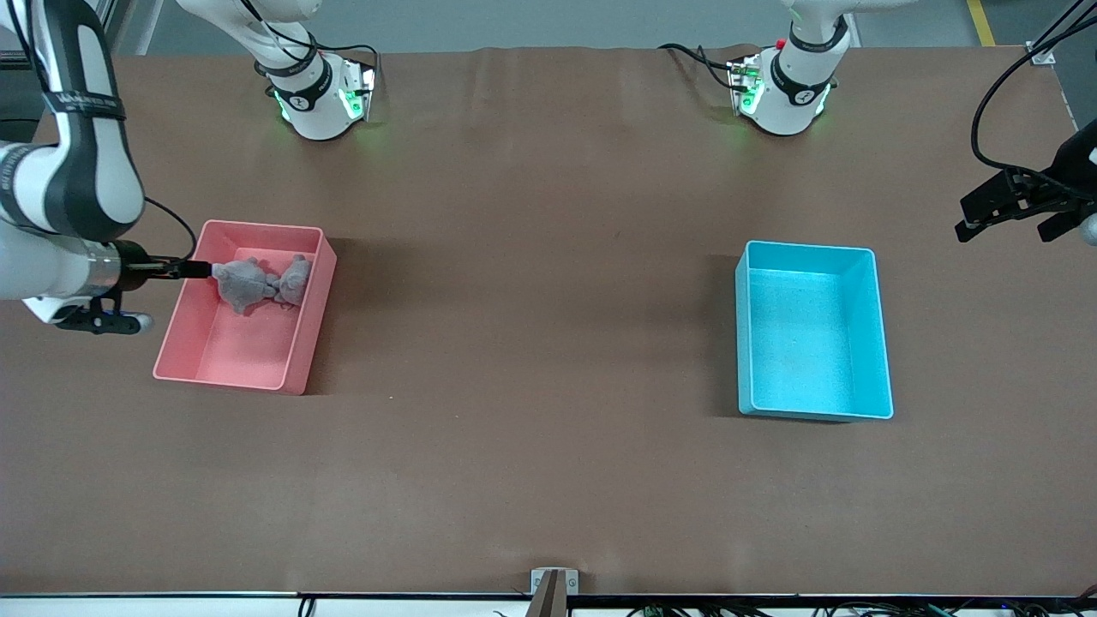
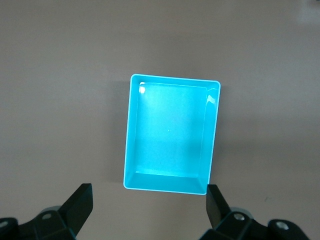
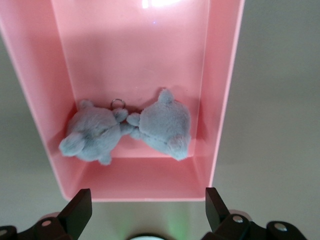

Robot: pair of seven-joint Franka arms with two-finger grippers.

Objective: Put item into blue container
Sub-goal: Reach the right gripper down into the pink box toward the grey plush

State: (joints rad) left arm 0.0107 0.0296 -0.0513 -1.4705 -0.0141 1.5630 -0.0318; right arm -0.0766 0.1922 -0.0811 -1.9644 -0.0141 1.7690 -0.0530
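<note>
Two grey plush toys lie in the pink plastic bin under the released right gripper; the light blue rectangular plastic bin sits bare under the released left gripper.

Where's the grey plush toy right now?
The grey plush toy lies in the pink bin at the right arm's end of the table, under the open right gripper.

Both arms are glossy white with black joint bands, green lights glowing at their round bases, loose black cables, and black angular fingers.
</note>
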